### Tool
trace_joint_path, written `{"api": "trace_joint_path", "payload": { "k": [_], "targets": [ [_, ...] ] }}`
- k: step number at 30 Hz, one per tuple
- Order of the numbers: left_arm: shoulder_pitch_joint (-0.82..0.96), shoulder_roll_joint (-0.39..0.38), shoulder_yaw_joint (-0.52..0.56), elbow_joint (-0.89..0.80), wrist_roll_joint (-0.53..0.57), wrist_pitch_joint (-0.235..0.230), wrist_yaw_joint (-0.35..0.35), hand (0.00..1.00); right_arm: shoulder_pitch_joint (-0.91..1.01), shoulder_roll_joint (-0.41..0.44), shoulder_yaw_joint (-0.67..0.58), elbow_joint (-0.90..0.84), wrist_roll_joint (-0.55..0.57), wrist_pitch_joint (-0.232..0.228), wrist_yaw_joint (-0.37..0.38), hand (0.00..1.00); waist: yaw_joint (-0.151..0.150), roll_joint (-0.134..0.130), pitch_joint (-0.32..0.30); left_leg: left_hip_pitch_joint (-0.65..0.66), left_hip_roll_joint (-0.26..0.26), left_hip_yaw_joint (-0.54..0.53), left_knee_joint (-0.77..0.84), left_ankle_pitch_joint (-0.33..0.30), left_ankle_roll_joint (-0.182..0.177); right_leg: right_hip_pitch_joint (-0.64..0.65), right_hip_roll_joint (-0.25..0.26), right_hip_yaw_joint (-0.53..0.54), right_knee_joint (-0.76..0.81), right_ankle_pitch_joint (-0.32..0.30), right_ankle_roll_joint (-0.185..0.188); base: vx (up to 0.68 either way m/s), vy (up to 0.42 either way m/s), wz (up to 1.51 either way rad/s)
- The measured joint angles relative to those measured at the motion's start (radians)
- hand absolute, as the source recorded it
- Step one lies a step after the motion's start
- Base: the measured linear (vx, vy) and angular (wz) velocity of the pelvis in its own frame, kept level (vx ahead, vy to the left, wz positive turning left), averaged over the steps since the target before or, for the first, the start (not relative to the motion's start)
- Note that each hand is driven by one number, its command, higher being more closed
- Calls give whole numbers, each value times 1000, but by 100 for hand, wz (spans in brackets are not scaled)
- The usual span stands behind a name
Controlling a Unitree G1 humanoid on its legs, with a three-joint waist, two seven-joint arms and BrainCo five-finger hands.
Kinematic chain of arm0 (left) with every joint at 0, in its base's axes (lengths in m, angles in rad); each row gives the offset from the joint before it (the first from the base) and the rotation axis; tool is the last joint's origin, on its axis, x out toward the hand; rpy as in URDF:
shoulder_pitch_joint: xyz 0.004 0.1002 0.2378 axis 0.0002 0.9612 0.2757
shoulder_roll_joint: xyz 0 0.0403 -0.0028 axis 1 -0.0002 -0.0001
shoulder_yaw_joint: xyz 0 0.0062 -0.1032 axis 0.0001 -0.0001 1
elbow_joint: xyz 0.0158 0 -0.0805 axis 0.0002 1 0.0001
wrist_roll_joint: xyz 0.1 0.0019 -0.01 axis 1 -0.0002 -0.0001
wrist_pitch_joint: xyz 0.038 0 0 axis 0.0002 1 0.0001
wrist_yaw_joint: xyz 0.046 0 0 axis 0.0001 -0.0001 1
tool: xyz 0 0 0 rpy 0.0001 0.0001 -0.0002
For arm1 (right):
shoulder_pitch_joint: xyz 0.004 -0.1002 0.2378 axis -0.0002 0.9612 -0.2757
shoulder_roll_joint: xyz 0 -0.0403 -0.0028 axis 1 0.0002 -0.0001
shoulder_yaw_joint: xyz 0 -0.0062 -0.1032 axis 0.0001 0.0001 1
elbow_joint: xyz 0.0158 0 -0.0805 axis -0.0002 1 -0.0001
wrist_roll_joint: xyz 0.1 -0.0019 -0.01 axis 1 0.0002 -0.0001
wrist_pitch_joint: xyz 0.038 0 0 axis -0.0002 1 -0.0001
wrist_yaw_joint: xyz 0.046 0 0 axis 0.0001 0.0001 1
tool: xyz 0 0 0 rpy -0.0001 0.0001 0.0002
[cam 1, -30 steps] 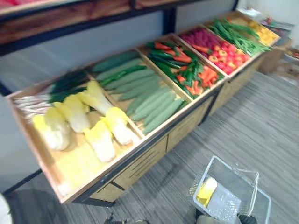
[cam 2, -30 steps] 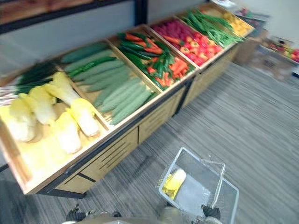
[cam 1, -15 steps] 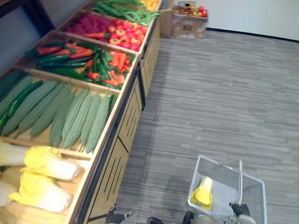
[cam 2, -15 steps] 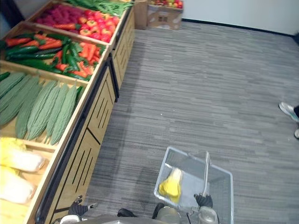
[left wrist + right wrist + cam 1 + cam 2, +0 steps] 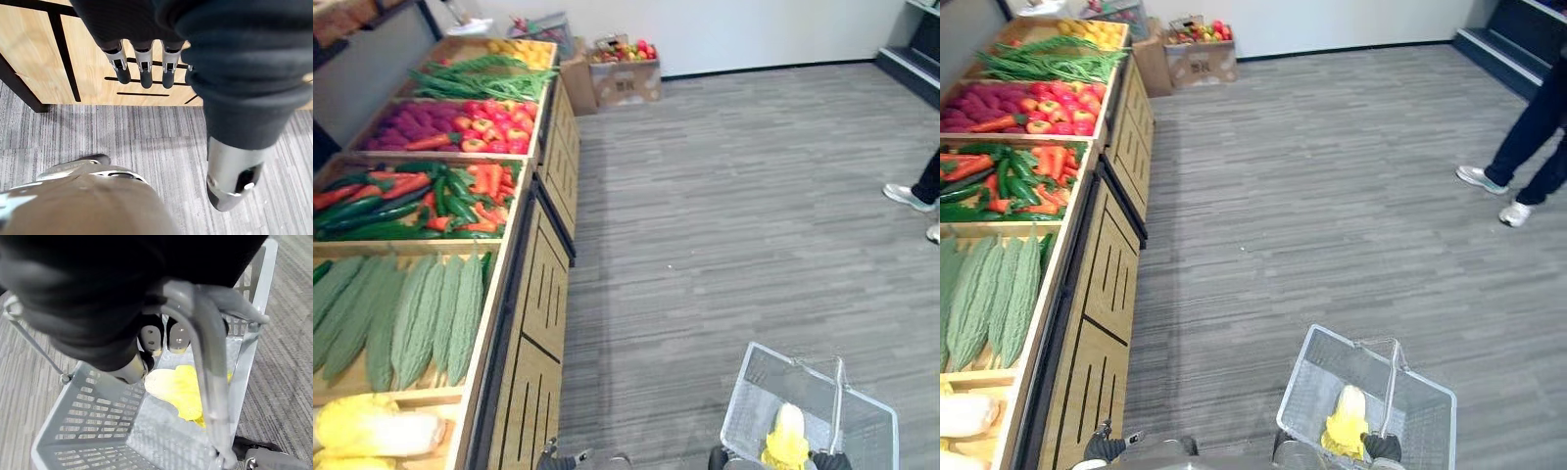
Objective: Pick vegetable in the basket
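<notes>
Grey basket hangs from the right hand, curled round its handle.
Yellow cabbage inside; left hand loose, fingers straight.

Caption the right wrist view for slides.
Right hand curled round the handle of a grey mesh basket holding a yellow leafy cabbage.

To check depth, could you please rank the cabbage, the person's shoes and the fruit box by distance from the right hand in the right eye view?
From the right hand on the basket handle:
1. cabbage, just beside it.
2. shoes, on the floor, right.
3. fruit box, far wall.
</notes>
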State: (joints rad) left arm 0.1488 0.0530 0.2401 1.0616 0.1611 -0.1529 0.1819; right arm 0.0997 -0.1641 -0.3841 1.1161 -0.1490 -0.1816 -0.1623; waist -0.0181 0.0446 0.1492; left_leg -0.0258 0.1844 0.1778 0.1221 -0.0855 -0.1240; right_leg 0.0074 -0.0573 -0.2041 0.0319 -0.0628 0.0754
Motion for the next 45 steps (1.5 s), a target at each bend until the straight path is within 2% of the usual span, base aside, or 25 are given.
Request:
{"api": "trace_joint_path", "payload": {
  "k": [4,6,10,16,18,19,21,22,23,25,27,29,31,32,33,34,35,36,38,39,40,41,42,43,45],
  "targets": [
    [3,30,-12,7,10,0,-1,0,20,25,0,-1,1,-1,2,100,-4,-45,-23,28,-88,27,-72,15,37,4,-74,24,-32,34,41,62,193,-5],
    [3,37,-27,13,12,0,-1,0,19,21,1,-4,1,-3,3,100,-3,-46,-25,48,-123,35,-94,13,56,9,-105,35,-34,40,52,105,207,-7],
    [3,38,-40,15,12,-1,-4,0,7,24,26,-5,1,-5,21,100,10,-46,-30,75,-155,66,-120,7,69,14,-130,63,-50,48,64,89,137,-19],
    [2,43,-49,19,12,-1,-12,0,-9,20,38,-6,0,-8,39,100,23,-51,-34,88,-160,93,-136,-1,80,-6,-131,90,-36,46,66,51,32,-16],
    [2,48,-59,30,12,-1,-12,0,-13,20,34,-8,0,-8,39,100,22,-52,-33,97,-161,94,-135,-11,90,-34,-137,91,36,15,74,27,15,-6],
    [2,49,-67,36,13,0,-12,0,-15,20,23,-8,0,-8,39,100,21,-51,-32,103,-159,91,-131,-25,95,-62,-141,94,125,-11,71,-13,21,-3],
    [3,49,-88,37,19,1,-13,0,-19,20,0,-10,3,-7,37,100,22,-41,-26,120,-147,92,-117,-54,102,-136,-144,100,320,-17,68,-15,25,-4],
    [5,54,-97,36,19,1,-13,0,-20,23,-2,-17,13,-7,34,100,22,-44,-24,146,-156,99,-119,-64,112,-201,-163,103,476,-12,61,3,57,-8],
    [2,60,-98,35,19,2,-12,0,-17,29,0,-25,23,-12,32,100,16,-57,-8,174,-165,99,-120,-76,121,-252,-189,99,608,0,35,27,56,-7],
    [1,60,-98,33,19,7,-11,0,-13,41,4,-36,39,-19,30,100,4,-61,-8,201,-161,97,-118,-94,130,-288,-184,90,662,-56,-9,91,36,-1],
    [-28,60,-97,33,17,9,-8,0,-19,49,29,-42,40,-29,30,100,-9,-52,-4,200,-138,92,-118,-99,125,-310,-137,67,555,-69,-9,172,-15,8],
    [-78,58,-96,31,11,9,-2,0,-26,57,36,-42,41,-32,30,100,-8,-49,9,199,-115,81,-118,-105,113,-321,-93,45,368,-48,9,278,-117,18],
    [-125,58,-88,12,10,9,8,0,-38,68,26,-43,41,-27,28,100,-9,-65,27,210,-94,59,-110,-129,66,-330,-68,61,119,50,24,381,-190,30],
    [-135,58,-83,10,10,7,9,0,-38,69,22,-43,41,-27,28,100,-9,-70,30,219,-90,54,-109,-134,54,-328,-67,72,78,71,28,444,-239,39],
    [-146,48,-73,11,10,5,9,0,-35,69,-2,-41,42,-20,26,100,-9,-68,35,240,-68,35,-109,-155,23,-319,-57,76,78,173,18,354,-213,40],
    [-157,30,-69,10,10,1,9,0,-39,60,-10,-44,42,-21,23,100,-13,-40,43,252,-29,25,-110,-163,10,-324,-27,69,122,175,-6,574,-301,25],
    [-161,13,-63,-3,9,-6,10,0,-57,63,-35,-47,41,-19,20,100,-4,-25,43,246,-7,25,-73,-136,-12,-367,-7,64,234,94,-39,481,-270,5],
    [-159,11,-60,-4,9,-6,10,0,-62,65,-40,-46,41,-19,20,100,-3,-25,43,241,-1,22,-61,-129,-20,-372,-7,60,255,84,-43,484,-285,4],
    [-141,-10,-43,-4,5,-7,10,0,-65,64,-43,-42,41,-13,20,100,-7,-19,44,194,23,-34,98,-65,-34,-328,-8,28,311,-1,-73,449,-313,26],
    [-138,-14,-42,-4,2,-7,10,0,-63,64,-42,-41,41,-10,20,100,-5,-19,44,177,27,-53,152,-41,-35,-307,-8,22,310,-16,-76,561,-330,39],
    [-129,-26,-32,-8,-2,-8,9,0,-58,64,-40,-42,41,-3,20,100,-6,-17,45,120,40,-89,297,20,-35,-256,-9,0,296,-44,-81,455,-230,45],
    [-121,-36,-18,-8,-1,-8,9,0,-50,64,-34,-42,41,3,20,100,-7,-18,45,45,53,-115,461,128,-37,-200,-11,-19,275,-68,-89,441,-204,46],
    [-116,-41,-13,-8,-2,-8,9,0,-44,63,-26,-42,41,4,19,100,-2,-25,49,8,62,-120,547,153,-38,-170,-13,-23,261,-75,-92,404,-167,36],
    [-113,-49,7,-26,-17,-9,8,0,-35,63,-16,-42,40,5,18,100,6,-29,54,-66,90,-100,708,132,-36,-110,-12,-35,228,-81,-99,378,-136,23],
    [-113,-52,24,-43,-30,-9,8,0,-22,62,-2,-45,40,5,15,100,21,-35,57,-136,98,-41,818,65,-16,-20,-23,-45,177,-82,-100,335,-105,19]
  ]
}}
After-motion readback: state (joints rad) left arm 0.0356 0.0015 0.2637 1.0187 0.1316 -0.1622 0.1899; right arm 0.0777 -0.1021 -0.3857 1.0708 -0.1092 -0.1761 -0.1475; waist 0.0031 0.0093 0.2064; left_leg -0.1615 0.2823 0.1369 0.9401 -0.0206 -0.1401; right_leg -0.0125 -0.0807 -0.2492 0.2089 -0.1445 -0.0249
